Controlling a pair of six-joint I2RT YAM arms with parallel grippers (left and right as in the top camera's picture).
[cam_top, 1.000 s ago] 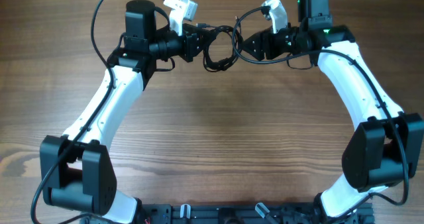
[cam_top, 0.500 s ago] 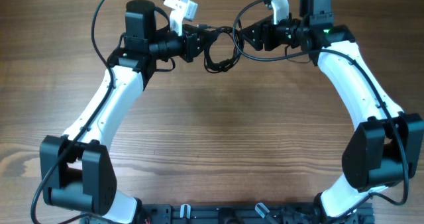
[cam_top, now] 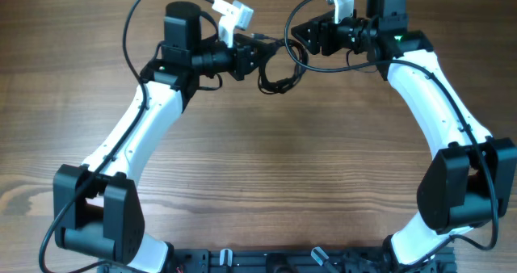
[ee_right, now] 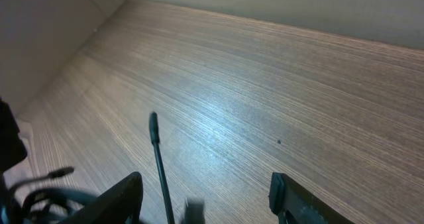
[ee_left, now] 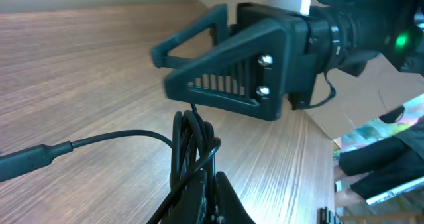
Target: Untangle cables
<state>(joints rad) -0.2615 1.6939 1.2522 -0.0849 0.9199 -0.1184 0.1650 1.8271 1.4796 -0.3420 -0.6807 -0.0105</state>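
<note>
At the table's twelve o'clock, the left gripper pinches the coiled cables. At their one o'clock the right gripper stands wide, a loose plug end between its fingers. The step looks like separating a strand; the next move calls for closing on that cord and drawing it clear.

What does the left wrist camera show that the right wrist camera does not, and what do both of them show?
Only the left wrist view: the left gripper shut on the cable bundle, and the right gripper seen from outside, just above that bundle. Only the right wrist view: a thin cable end sticking up between the right gripper's open fingers. Both: the cable bundle, the right gripper and the wooden table.
</note>
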